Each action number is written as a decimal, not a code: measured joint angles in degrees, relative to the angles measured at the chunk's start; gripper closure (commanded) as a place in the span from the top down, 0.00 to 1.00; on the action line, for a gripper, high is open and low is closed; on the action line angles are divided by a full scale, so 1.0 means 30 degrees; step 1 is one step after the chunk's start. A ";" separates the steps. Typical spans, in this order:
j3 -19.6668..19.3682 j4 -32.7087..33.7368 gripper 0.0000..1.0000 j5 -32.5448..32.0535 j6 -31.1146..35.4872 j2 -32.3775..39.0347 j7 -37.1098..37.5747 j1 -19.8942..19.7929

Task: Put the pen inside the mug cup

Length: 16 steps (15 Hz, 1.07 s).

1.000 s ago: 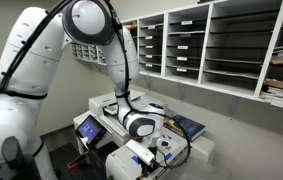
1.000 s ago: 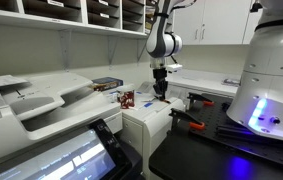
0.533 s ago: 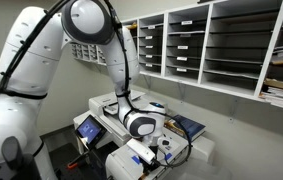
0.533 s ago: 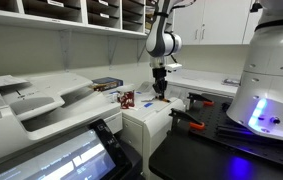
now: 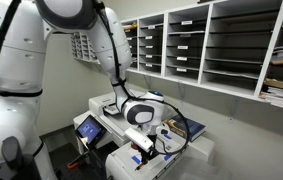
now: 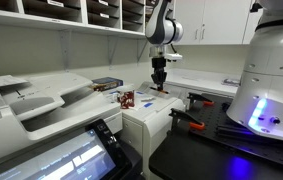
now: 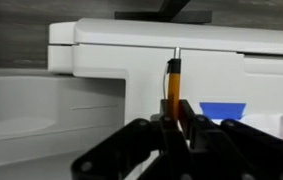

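Between the dark fingers (image 7: 188, 122) of the gripper (image 7: 173, 118) we see the pen (image 7: 172, 88) pinched near its middle, with about half of its length rising clear above them. It is a thin, straight stick with a smooth, glossy amber-brown barrel and a darker tip at the top. Its long axis runs upright in the wrist view, in line with the fingers. Behind it is the matte white plastic of a printer (image 7: 101, 45), with rounded edges, and a flat blue item (image 7: 221, 110) lies to one side. In an exterior view the gripper (image 6: 159, 84) hangs above the white top, apart from the mug cup (image 6: 127, 99), a small dark red cylinder standing upright.
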 measured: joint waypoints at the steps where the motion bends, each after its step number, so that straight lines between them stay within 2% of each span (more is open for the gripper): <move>1: 0.0256 -0.0038 0.03 0.0511 -0.0613 -0.0386 -0.0320 -0.0012; 4: 0.1045 0.0137 0.03 0.2933 -0.2834 -0.1315 -0.1506 -0.0010; 7: 0.1336 0.1270 0.03 0.5832 -0.6200 -0.1419 -0.1928 0.0073; 14: 0.0231 0.4739 0.03 0.9751 -1.3863 -0.0201 -0.1892 -0.0056; 16: -0.0078 0.5557 0.03 1.0853 -1.5193 0.0526 -0.1860 -0.0143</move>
